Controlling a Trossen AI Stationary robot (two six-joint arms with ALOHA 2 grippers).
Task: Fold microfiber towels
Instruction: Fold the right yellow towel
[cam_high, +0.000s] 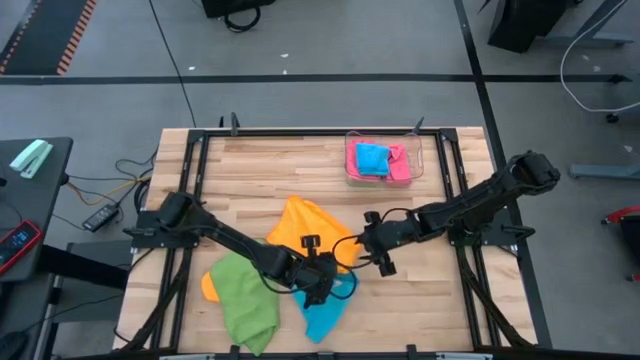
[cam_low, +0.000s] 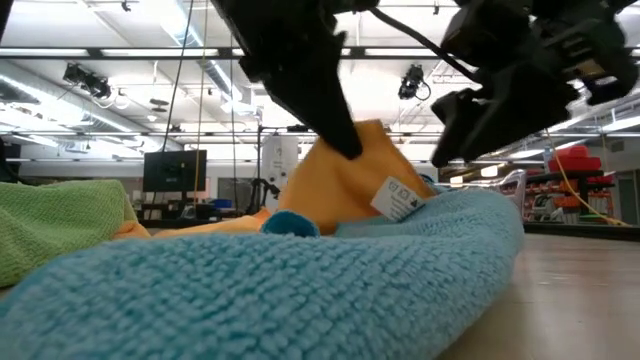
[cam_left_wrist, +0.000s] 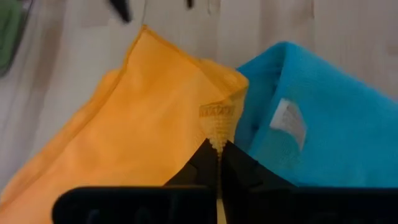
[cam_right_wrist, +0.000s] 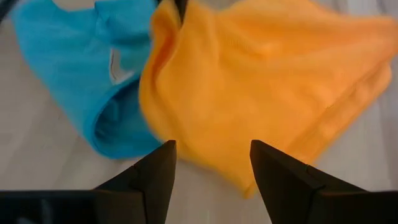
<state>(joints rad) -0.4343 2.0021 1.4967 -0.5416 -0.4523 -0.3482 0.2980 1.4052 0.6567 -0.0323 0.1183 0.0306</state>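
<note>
Blue towel (cam_low: 300, 290) lies unfolded beside orange towel (cam_high: 305, 230); your left gripper (cam_high: 322, 283) pinches the orange towel's corner, right gripper (cam_high: 378, 255) gaping nearby. Green towel (cam_high: 245, 305) unfolded; folding barely begun.

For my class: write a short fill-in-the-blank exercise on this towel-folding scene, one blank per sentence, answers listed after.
1. The left claw is shut on the ____ towel.
2. The right claw stands ____ above that towel.
3. Beside the pinched corner lies a ____ towel with a white label.
4. The clear tray holds folded blue and ____ towels.

Answers: orange; open; blue; pink
</note>
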